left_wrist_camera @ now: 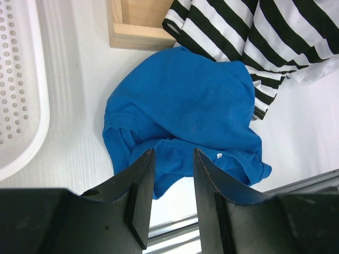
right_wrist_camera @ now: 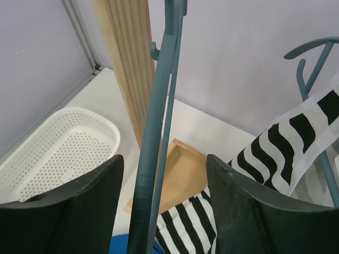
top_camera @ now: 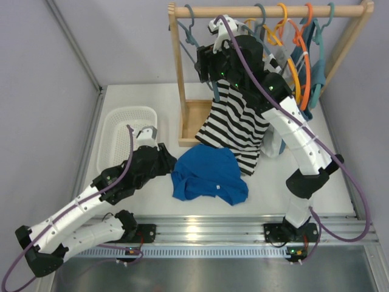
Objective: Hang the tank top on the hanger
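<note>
One white bench [top_camera: 267,198] carries everything, with a wooden rack [top_camera: 267,11] along its 12 o'clock side and a striped top [top_camera: 237,131] draped down from the rail. The tank top [top_camera: 208,173] lies crumpled on the bench at 6 o'clock from the rack's base, its far edge lying over the striped hem. It looks light, limp and easy to bunch, so it should be pinched at a strap or the neckline, not in the middle of the heap, where several layers would lift together. The hanger [right_wrist_camera: 153,132] hangs at the rail's 9 o'clock end; it is thin, probably stiff and likely to swing on its hook, so its shoulder bar is the steadiest place to take it. The right hand [right_wrist_camera: 163,159] is raised to it, fingers apart on either side of the bar and not closed on it. The left hand [left_wrist_camera: 172,159] sits low at the tank top's 9 o'clock, open over its near edge and holding nothing.
</note>
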